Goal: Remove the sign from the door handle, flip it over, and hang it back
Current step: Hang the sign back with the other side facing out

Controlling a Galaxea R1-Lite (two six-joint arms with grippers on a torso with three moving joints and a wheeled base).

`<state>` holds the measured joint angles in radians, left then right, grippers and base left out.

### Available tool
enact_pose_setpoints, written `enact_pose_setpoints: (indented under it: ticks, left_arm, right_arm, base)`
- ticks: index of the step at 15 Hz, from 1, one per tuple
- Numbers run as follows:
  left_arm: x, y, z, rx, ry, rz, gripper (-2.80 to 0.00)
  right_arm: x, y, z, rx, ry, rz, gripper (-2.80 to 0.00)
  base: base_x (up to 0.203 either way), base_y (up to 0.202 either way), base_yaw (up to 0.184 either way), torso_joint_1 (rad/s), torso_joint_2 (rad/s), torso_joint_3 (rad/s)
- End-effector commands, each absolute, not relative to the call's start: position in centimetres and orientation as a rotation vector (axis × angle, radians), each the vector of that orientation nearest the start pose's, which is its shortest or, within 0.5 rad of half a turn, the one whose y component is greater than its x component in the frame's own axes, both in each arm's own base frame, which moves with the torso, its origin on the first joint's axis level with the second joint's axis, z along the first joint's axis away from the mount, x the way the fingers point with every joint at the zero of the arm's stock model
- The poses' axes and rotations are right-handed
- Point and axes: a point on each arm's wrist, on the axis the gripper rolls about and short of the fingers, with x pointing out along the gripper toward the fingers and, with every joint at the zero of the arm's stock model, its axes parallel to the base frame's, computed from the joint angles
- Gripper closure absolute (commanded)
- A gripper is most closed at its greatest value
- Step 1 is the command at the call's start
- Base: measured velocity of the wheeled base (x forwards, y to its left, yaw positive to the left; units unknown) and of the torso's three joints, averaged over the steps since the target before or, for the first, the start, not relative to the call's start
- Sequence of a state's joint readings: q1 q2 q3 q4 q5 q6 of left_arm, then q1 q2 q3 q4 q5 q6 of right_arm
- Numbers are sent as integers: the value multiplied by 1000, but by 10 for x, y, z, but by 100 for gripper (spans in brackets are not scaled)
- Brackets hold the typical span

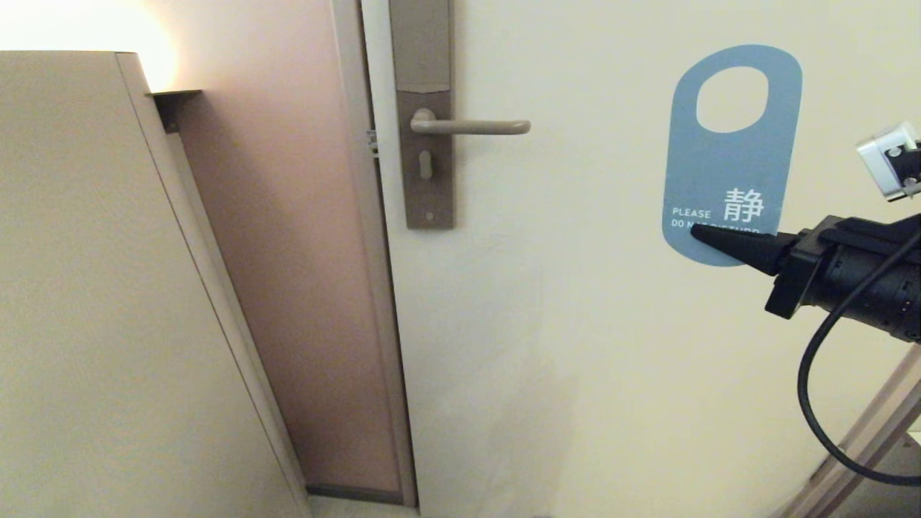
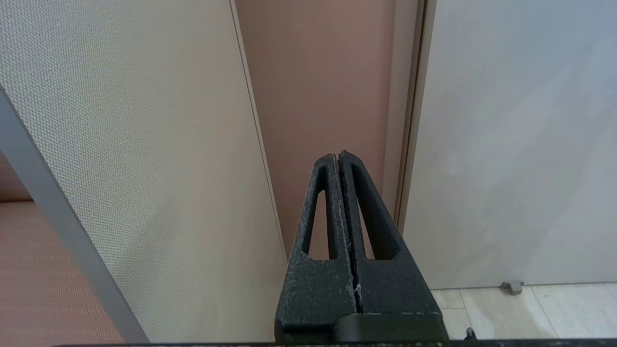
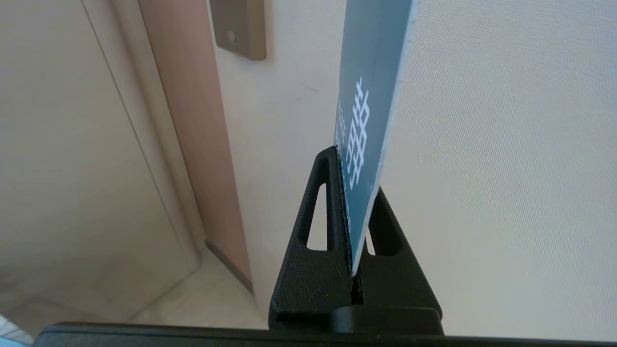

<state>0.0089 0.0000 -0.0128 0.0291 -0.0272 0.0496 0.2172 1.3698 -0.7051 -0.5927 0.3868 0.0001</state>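
Note:
The blue sign (image 1: 727, 173) is off the door handle (image 1: 471, 126) and held upright in front of the door, well to the right of the lever, its oval hole at the top. Its white character and "PLEASE DO NOT DISTURB" lettering face me. My right gripper (image 1: 701, 234) is shut on the sign's lower end; the right wrist view shows the card (image 3: 371, 96) edge-on, pinched between the fingers (image 3: 315, 212). The bare handle sticks out to the right from its tall lock plate (image 1: 426, 79). My left gripper (image 2: 339, 156) is shut and empty, low by the door frame, out of the head view.
The cream door (image 1: 575, 324) fills the middle and right. A brown frame strip (image 1: 288, 288) and a beige wall panel (image 1: 86, 288) stand at the left. A slanted rail (image 1: 863, 439) is at the bottom right. A doorstop (image 2: 512, 287) sits on the tiled floor.

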Motion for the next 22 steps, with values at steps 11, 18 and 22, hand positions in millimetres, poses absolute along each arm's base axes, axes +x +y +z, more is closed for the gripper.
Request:
enact_pose_setpoints:
  ticks: [11, 18, 22]
  left_arm:
    - [-24, -1, 76, 50, 18, -19, 0]
    - [-24, -1, 76, 50, 18, -19, 0]
    - [-24, -1, 76, 50, 18, -19, 0]
  right_arm:
    - [302, 99, 219, -29, 23, 641, 0]
    - [324, 120, 214, -31, 22, 614, 0]
    - [328, 130, 211, -39, 27, 576, 0]
  base:
    - [0, 0, 0, 0, 0, 0]
    - [0, 0, 0, 0, 0, 0]
    - [0, 0, 0, 0, 0, 0]
